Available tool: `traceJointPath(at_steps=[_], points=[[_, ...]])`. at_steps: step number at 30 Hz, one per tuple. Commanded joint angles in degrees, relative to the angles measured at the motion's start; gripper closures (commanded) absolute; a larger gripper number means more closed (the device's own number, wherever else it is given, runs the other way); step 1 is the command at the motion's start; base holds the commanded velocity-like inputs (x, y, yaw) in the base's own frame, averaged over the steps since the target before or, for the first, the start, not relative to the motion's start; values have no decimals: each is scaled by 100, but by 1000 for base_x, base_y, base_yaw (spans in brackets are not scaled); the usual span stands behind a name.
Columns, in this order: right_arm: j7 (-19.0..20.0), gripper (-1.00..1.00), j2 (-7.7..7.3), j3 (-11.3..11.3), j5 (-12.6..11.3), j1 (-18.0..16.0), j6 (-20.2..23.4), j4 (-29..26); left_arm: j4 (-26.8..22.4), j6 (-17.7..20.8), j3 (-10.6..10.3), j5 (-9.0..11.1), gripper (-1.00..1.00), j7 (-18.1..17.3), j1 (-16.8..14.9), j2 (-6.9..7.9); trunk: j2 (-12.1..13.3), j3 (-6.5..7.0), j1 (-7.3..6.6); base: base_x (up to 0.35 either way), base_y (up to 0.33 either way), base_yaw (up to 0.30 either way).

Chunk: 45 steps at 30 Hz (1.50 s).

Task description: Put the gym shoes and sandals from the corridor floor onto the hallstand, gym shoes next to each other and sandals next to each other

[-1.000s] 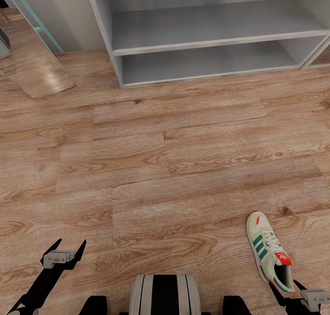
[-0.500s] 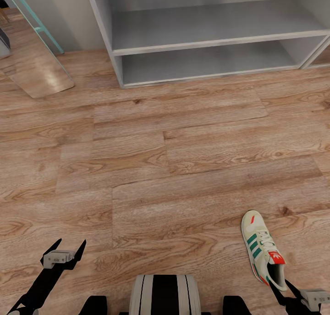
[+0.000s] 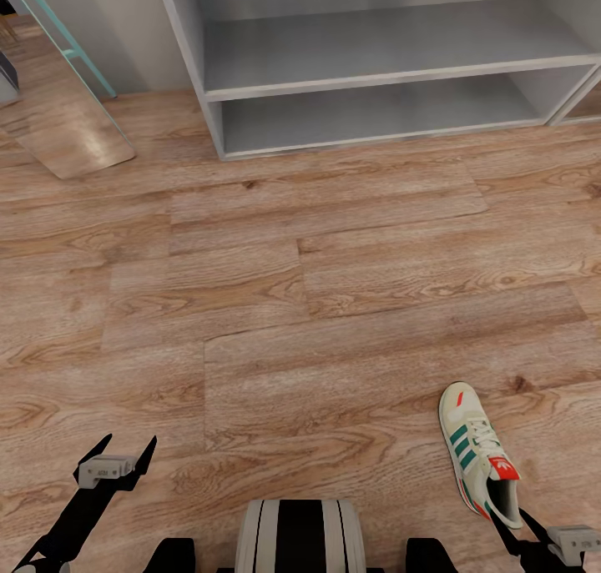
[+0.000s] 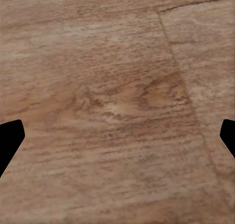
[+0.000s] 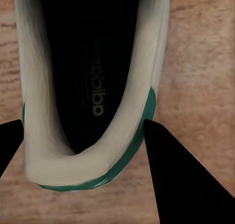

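Shoe [image 3: 481, 452] flat on floor [image 3: 334, 306], toe toward rack [image 3: 376, 98], well apart from it. Right gripper [image 5: 81, 136] at heel, fingers spread, straddling heel collar; contact unclear. Left gripper [image 3: 117, 454] spread wide above bare floor.

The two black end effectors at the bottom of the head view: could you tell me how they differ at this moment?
The left end effector hangs open above bare brown wood-grain floor, touching nothing. The right end effector straddles the heel of the cream-white sneaker with green stripes, one finger on each side of the heel collar; whether it grips is unclear. Both are black, two-fingered and low over the floor.
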Motion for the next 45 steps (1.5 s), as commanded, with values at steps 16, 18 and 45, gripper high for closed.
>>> traceJointPath(at_steps=[16,18,45], points=[[132,100,-7,9,6,28,19,-174,0,-1,2,0,-100,0,-1,0,0,0,0,0,0,0],[172,100,-9,7,-3,39,28,-267,0,-1,1,2,-100,0,-1,0,0,0,0,0,0,0],[211,100,1030,-844,-99,1994,1755,-4902,-11,-1,-1,12,-100,7,7,-9,0,0,0,0,0,0]])
